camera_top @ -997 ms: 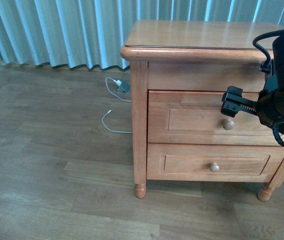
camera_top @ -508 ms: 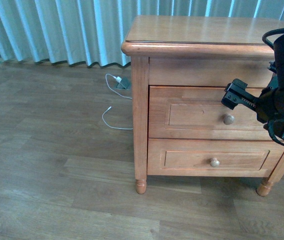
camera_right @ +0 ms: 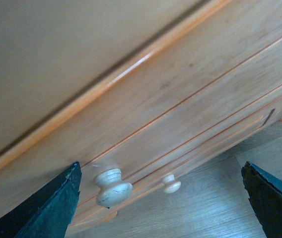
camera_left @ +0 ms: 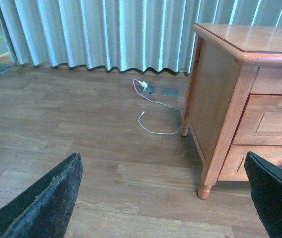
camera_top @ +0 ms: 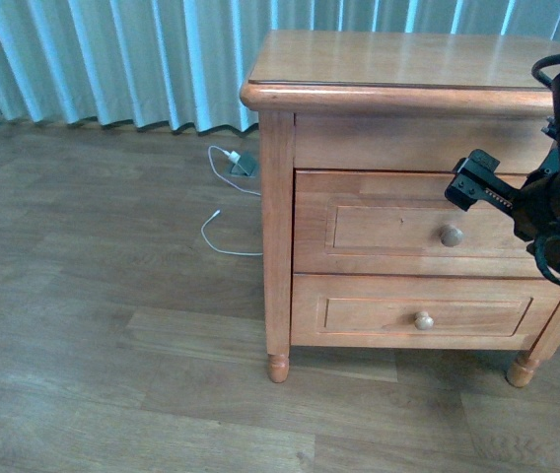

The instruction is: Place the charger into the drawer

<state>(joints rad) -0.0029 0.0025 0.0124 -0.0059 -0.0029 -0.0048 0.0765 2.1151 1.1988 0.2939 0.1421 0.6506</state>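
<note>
Only right wrist view shows right hand [camera_right: 161, 198] open, knob [camera_right: 113, 187] between fingers.

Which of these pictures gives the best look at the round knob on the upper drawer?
The right wrist view: the knob on the upper drawer looms close and sharp between the open jaws. The front view shows it small but whole. The left wrist view cuts it off.

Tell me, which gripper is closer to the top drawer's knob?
Right. The right gripper hovers just above the knob; the left gripper is out over the floor, beside the cabinet.
</note>
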